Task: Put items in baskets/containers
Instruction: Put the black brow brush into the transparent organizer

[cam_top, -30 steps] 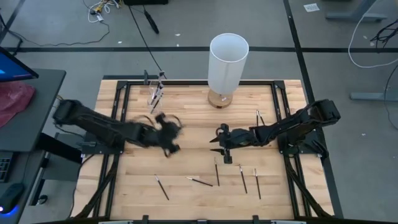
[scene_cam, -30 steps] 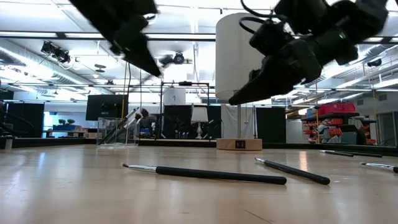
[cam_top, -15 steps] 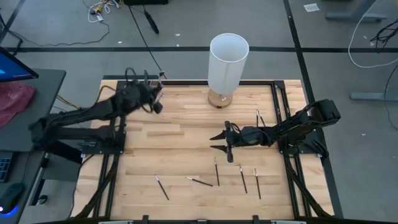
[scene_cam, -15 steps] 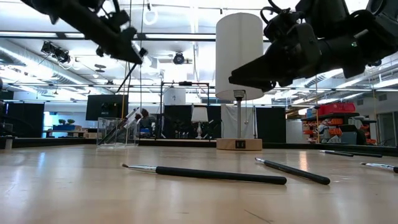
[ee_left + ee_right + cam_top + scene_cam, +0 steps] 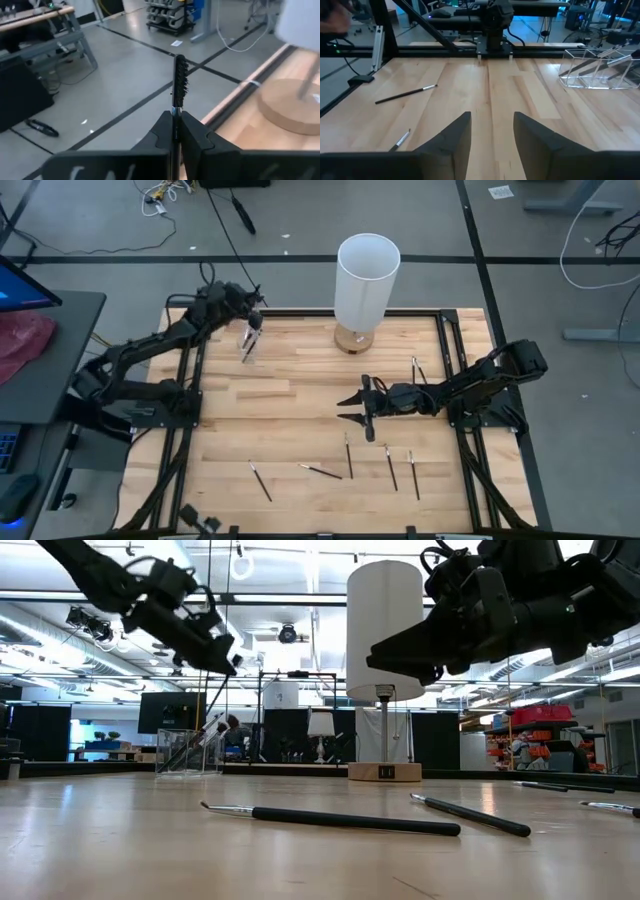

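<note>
Brushes first: we see the left gripper (image 5: 250, 313) at about ten o'clock on the surface (image 5: 300, 395), its fingers pressed together on a thin dark-handled brush (image 5: 179, 82). In the left wrist view the handle runs up between the two fingertips and the spiky dark bristle head stands clear above them. In the high view this gripper hangs right over the clear cup (image 5: 248, 340), a colourless straight-walled container with several slim brushes leaning inside it. In the low view the cup (image 5: 190, 751) sits far back on the surface with the gripper (image 5: 222, 653) above it.

Toward twelve o'clock stands a lamp (image 5: 366, 280) with a smooth white cylindrical shade and a round wooden base.

Moving right, we find the right gripper (image 5: 355, 407) near the middle of the surface, its dark tapered fingers spread apart and holding nothing; the right wrist view shows pale wood planks in the gap between them.

At about six o'clock loose brushes lie flat on the planks: one (image 5: 260, 480) toward seven o'clock, one (image 5: 322, 472) beside it, one (image 5: 348, 455) just below the right gripper, and two more (image 5: 390, 467) (image 5: 414, 475) toward five o'clock. Two more lie near three o'clock beside the right arm. All are thin, straight and matte black, some pale-tipped.
</note>
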Tool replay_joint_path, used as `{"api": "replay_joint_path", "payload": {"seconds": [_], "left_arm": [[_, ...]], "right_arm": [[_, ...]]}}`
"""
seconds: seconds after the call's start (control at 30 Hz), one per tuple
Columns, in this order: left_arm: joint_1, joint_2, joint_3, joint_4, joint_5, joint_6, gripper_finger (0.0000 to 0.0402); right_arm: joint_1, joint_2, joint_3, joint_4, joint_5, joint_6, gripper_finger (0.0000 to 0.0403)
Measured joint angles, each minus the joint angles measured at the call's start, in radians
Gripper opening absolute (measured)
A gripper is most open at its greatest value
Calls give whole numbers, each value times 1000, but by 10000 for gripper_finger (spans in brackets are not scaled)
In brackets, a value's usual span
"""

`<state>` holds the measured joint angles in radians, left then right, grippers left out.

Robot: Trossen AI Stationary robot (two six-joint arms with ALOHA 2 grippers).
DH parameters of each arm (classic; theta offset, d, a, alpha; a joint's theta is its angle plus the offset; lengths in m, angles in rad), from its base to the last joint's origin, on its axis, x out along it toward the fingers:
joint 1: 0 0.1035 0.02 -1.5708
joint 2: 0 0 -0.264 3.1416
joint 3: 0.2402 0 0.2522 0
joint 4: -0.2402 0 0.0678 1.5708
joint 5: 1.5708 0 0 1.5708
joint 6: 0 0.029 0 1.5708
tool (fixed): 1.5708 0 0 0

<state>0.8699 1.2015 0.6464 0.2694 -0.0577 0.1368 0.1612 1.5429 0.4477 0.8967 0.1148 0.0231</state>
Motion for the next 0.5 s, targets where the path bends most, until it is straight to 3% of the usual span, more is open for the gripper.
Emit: {"api": "replay_joint_path", "payload": {"seconds": [0.27,0.5], "left_arm": [[93,175,0,177,102,2,15],[139,275,0,212,177,6,15]], "right_arm": [[0,0,0,0,-2,18,148],[0,0,0,0,-2,18,148]]}}
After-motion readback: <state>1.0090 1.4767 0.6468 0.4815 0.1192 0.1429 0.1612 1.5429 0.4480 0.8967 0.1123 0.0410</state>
